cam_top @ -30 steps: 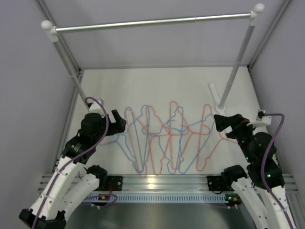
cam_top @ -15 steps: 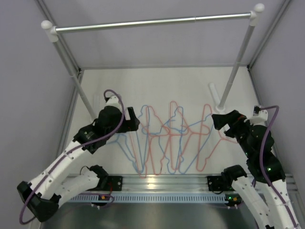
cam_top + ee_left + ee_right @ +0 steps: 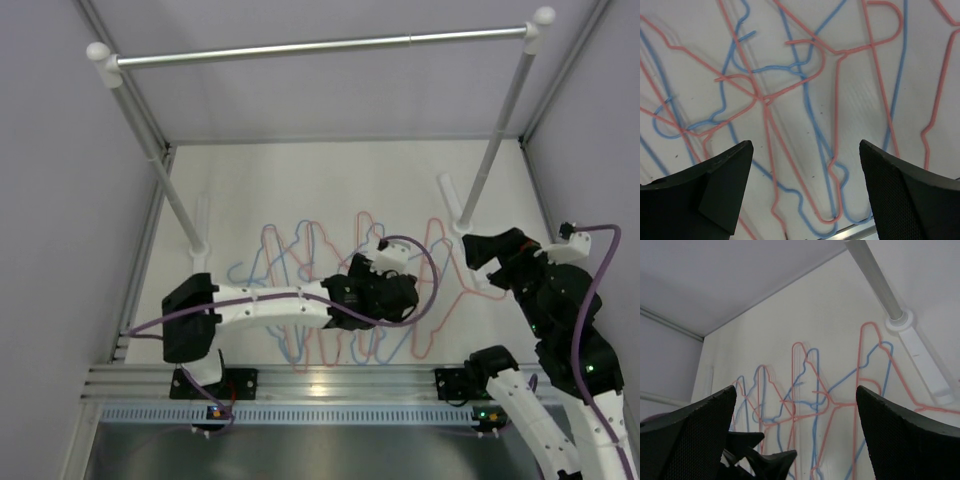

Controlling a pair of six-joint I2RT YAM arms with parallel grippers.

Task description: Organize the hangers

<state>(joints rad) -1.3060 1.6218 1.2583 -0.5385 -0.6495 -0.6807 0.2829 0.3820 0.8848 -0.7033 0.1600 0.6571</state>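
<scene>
Left gripper (image 3: 805,144) first: jaws spread wide, nothing between the two dark fingers, and I'm looking straight down through the gap at crossed wires. On the overhead view that arm is stretched out low toward 3 o'clock, its head hovering over the middle of the pile. I can't tell whether the fingertips touch a wire.

Now the hangers (image 3: 765,102): thin wire outlines, some pink-red, some light blue, lying flat on the white table (image 3: 350,180). From above they form one overlapping row running 9 to 3 across the near half, long sides stretched from 12 to 6. Each has rounded ends and little kinks along the edges. They're tangled: pink crosses over blue and blue over pink, and I can't sort which hook belongs to which frame.

Right gripper (image 3: 796,387) sits at the 3 o'clock end of the row, raised, also splayed open and holding nothing. Its camera looks out over the hangers toward 12.

Up at 12, the silver rail (image 3: 320,45) spans its two posts, bare.
</scene>
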